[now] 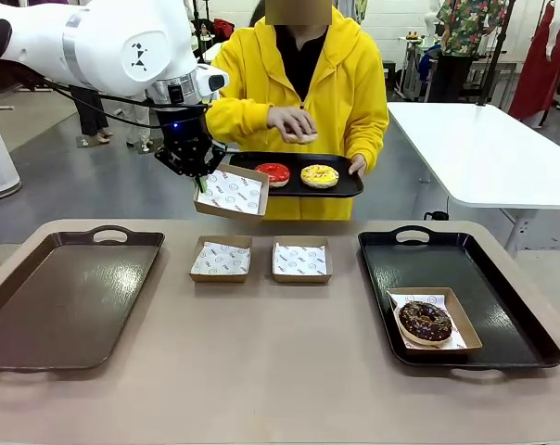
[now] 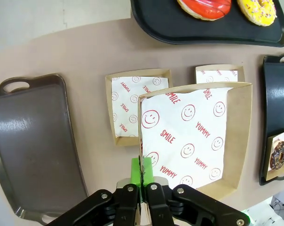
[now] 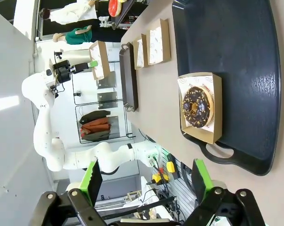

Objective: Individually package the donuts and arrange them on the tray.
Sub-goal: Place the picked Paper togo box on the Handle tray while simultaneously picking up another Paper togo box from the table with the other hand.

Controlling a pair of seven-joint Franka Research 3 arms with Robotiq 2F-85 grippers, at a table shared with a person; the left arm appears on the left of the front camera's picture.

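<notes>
My left gripper (image 1: pixel 202 180) is shut on the rim of an empty paper-lined box (image 1: pixel 232 193), holding it in the air beside a small black tray (image 1: pixel 349 188) that a person in a yellow hoodie holds. On that tray lie a red-iced donut (image 1: pixel 273 173) and a yellow-iced donut (image 1: pixel 319 175). In the left wrist view the green pads (image 2: pixel 137 175) pinch the box (image 2: pixel 189 136) wall, with the red donut (image 2: pixel 205 7) and yellow donut (image 2: pixel 257 9) beyond. A chocolate sprinkled donut (image 1: pixel 426 321) sits boxed on the right tray (image 1: pixel 419 264). My right gripper (image 3: pixel 147 181) is open off to the side of that donut (image 3: pixel 197 106).
Two empty lined boxes (image 1: pixel 221 258) (image 1: pixel 300 260) stand side by side at the table's middle. A bare brown tray (image 1: pixel 67 297) lies at the left. The person's free hand (image 1: pixel 292 123) hovers over the held tray. A white table (image 1: pixel 484 148) stands behind at the right.
</notes>
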